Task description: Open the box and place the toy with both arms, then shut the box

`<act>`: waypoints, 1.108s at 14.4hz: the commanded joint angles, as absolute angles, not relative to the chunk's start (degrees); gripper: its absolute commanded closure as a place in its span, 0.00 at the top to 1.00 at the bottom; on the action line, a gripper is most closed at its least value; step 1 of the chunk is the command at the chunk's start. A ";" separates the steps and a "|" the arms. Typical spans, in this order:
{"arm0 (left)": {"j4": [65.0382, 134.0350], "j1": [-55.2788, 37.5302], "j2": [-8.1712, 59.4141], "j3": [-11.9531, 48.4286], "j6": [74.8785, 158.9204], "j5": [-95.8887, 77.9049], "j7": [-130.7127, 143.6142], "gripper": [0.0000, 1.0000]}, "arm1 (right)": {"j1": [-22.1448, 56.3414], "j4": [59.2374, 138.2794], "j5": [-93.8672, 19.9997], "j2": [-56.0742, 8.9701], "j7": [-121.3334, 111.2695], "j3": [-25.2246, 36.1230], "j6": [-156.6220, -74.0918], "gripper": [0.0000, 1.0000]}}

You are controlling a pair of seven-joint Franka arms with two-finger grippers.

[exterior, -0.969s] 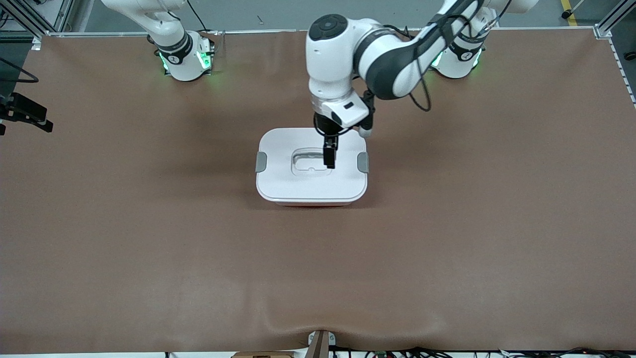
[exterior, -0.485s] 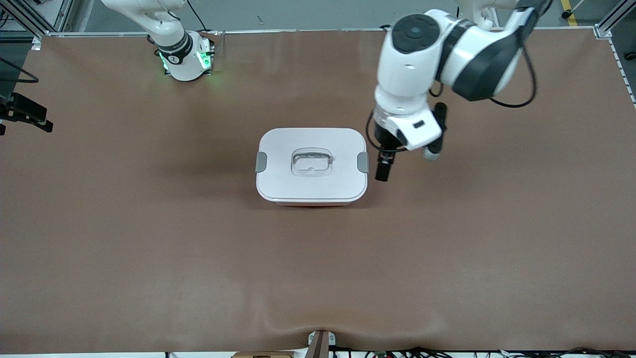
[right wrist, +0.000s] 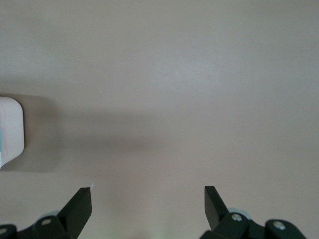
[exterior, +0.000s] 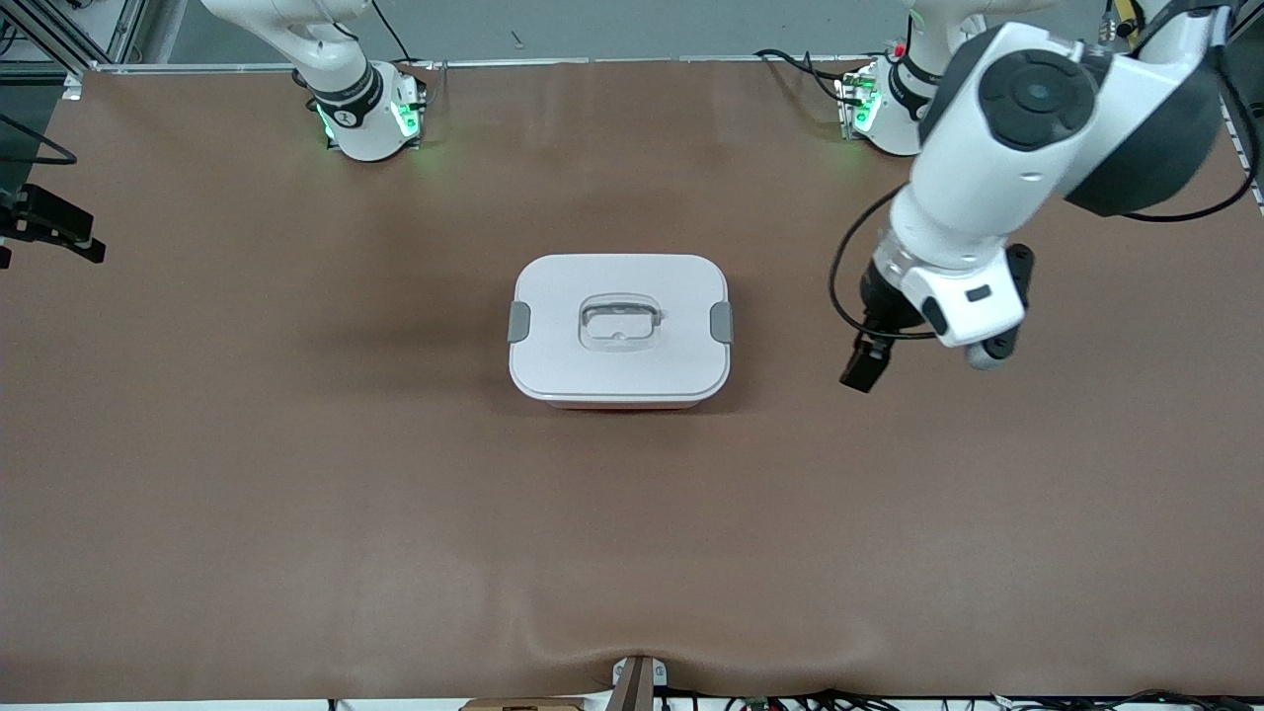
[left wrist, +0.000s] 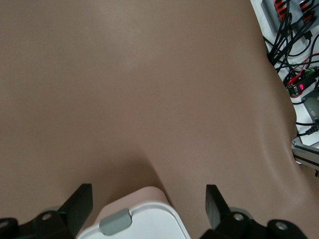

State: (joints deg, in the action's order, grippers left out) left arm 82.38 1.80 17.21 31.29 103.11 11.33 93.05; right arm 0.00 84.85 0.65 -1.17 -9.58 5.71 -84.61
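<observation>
The box (exterior: pixel 553 296) stands mid-table with its white lid on, a grey clip (exterior: pixel 518 322) at each end and a clear handle (exterior: pixel 619 323) in the middle. A thin salmon strip of the tub shows under the lid. My left gripper (exterior: pixel 861 370) hangs open over bare table, beside the box toward the left arm's end. In the left wrist view its fingers (left wrist: pixel 82 199) are spread wide, with a box corner (left wrist: pixel 149 224) and one clip (left wrist: pixel 115 221) between them farther off. My right gripper (right wrist: pixel 147 196) is open over bare table, with a box edge (right wrist: pixel 10 129) at the side. The toy is out of view.
The brown table mat (exterior: pixel 296 494) spreads wide around the box. My black right gripper juts in at the right arm's end. Cables and electronics (left wrist: pixel 299 74) lie past the table edge. The right arm's base (exterior: pixel 370 114) glows green.
The left arm has left the lid handle and swung toward its own end of the table, its gripper now clear of the box. The box has not moved.
</observation>
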 commanded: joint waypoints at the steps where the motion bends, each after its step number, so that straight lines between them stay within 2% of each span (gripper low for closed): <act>1: 81.65 3.59 17.23 31.55 101.78 10.28 88.69 1.00 | 0.26 84.29 1.23 -1.23 -8.96 5.71 -84.46 1.00; 7: 81.65 7.02 16.96 31.38 101.78 10.55 71.68 1.00 | 0.26 84.29 1.32 -1.23 -8.96 5.71 -84.46 1.00; 9: 81.65 10.62 16.53 31.73 99.42 10.46 60.79 1.00 | 0.26 84.29 1.32 -1.23 -8.96 5.71 -84.46 1.00; 16: 81.74 15.99 11.87 31.47 96.33 10.28 33.07 1.00 | 0.26 84.29 1.32 -1.23 -8.96 5.71 -84.46 1.00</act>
